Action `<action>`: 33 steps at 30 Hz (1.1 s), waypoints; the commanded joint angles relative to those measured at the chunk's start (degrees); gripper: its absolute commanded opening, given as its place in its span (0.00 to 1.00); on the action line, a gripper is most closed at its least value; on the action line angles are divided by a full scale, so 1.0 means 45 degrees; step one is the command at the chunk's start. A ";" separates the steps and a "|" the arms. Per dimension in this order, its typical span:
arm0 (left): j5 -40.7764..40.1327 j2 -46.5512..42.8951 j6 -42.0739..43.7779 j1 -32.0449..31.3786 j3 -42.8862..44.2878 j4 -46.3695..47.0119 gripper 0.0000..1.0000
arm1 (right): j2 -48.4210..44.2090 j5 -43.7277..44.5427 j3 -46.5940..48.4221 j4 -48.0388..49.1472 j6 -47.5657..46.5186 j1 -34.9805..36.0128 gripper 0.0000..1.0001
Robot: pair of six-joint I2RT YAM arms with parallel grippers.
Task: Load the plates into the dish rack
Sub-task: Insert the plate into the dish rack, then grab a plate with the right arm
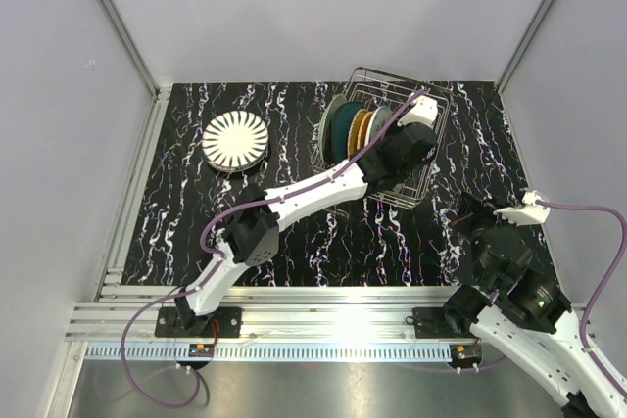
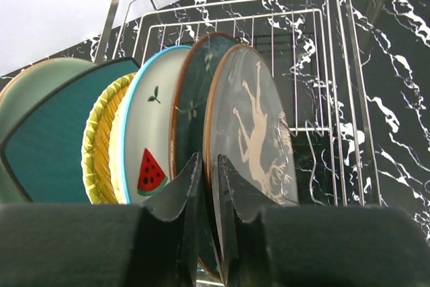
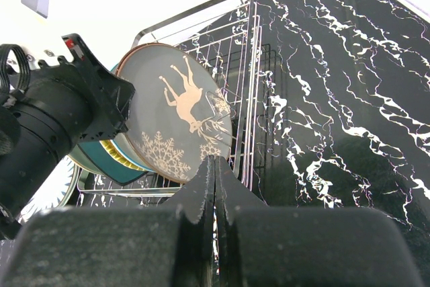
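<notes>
The wire dish rack (image 1: pixel 434 108) stands at the back right of the table with several plates upright in it (image 1: pixel 350 128). The grey-brown deer plate (image 2: pixel 255 132) is the nearest one, beside a dark teal plate (image 2: pixel 191 99), a white watermelon plate (image 2: pixel 148 139) and a yellow one (image 2: pixel 97 152). My left gripper (image 2: pixel 208 166) reaches into the rack, its jaws close on either side of the deer plate's upper rim. A black-and-white striped plate (image 1: pixel 235 139) lies flat at the back left. My right gripper (image 3: pixel 215 166) is shut and empty, hovering right of the rack (image 3: pixel 248 65).
The table is black marble-patterned with white walls on three sides. An aluminium rail (image 1: pixel 294 325) runs along the near edge by the arm bases. The left arm (image 1: pixel 294 198) stretches diagonally across the table's middle.
</notes>
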 commanded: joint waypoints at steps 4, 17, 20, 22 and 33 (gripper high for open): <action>-0.0275 -0.1205 -0.0100 0.0082 0.0002 0.0882 0.25 | 0.0060 0.0190 -0.0031 0.0454 -0.0022 -0.0017 0.00; 0.1189 -0.5305 0.1618 0.0043 -0.0462 0.2132 0.56 | -0.0154 0.0015 0.0007 0.0552 -0.0198 -0.0017 0.00; 0.0743 -0.7023 0.1658 0.0120 -0.2235 0.2697 0.62 | 0.0060 -0.0491 0.0124 0.0784 -0.0605 0.0003 0.04; 0.0682 -0.8230 0.1212 0.0626 -0.3002 0.2350 0.63 | 0.0138 -0.1444 0.0086 0.1174 -0.1016 -0.0017 0.09; 0.7297 -1.4015 -0.6289 0.9606 -0.9956 -0.0210 0.69 | 0.1035 -0.3091 0.0046 0.2309 -0.1936 -0.0017 0.30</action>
